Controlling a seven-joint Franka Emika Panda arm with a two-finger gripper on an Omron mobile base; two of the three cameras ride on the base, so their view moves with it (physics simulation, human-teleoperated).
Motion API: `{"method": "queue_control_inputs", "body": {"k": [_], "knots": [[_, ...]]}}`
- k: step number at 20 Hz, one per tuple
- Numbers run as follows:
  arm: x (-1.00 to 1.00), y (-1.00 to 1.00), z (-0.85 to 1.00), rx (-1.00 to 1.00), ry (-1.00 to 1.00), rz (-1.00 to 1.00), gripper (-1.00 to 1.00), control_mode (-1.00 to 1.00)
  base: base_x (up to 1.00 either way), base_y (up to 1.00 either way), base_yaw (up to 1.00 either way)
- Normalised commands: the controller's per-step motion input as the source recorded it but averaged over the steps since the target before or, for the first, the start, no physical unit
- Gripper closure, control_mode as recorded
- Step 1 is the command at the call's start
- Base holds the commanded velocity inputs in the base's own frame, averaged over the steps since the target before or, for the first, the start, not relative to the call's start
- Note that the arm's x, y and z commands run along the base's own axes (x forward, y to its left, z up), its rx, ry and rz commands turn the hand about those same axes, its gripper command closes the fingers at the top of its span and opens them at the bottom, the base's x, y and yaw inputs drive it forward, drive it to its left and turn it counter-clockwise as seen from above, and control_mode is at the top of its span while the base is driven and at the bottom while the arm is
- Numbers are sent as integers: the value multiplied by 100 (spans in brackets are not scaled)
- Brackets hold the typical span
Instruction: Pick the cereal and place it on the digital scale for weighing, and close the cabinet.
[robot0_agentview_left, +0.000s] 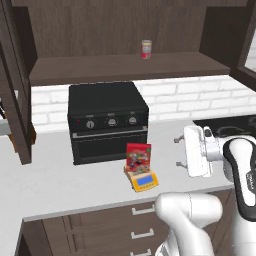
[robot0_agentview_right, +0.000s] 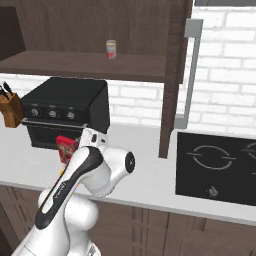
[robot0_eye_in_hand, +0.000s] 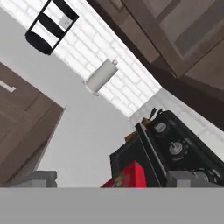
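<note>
The white arm's two-finger gripper (robot0_agentview_left: 178, 151) hangs over the grey countertop (robot0_agentview_left: 60, 180), its jaws spread wide apart with nothing between them; it sits to the right of the scale, apart from it. One small yellow-orange digital scale (robot0_agentview_left: 144, 181) with a blue-grey display lies on the counter just in front of the oven. One small flat red cereal box (robot0_agentview_left: 138, 157) with a colourful printed front stands upright on the scale's plate, just in front of the oven door; in the hand view a red corner of it (robot0_eye_in_hand: 131, 177) shows beside the oven. Behind them stands one black countertop oven (robot0_agentview_left: 107, 120) with three round knobs along its front. One wooden knife block (robot0_agentview_right: 10, 110) sits to the oven's left. One black cooktop (robot0_agentview_right: 215, 167) with ring markings lies to the right. Above, the dark brown wooden wall cabinet (robot0_agentview_left: 125, 65) stands open, one door (robot0_agentview_right: 172, 75) with a long silver bar handle (robot0_agentview_right: 189, 70) swung outward. One small red-labelled can (robot0_agentview_left: 146, 49) stands on its shelf.
</note>
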Motion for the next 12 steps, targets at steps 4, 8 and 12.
{"method": "queue_control_inputs", "body": {"k": [4, 8, 12], "knots": [[-55, 4, 58, -6, -50, -6, -100, -100, 0, 0, 0], [-35, -11, 33, -10, -51, -8, -100, -100, 0, 0, 0], [-44, -21, 59, -10, -55, -9, -100, -100, 0, 0, 0]]}}
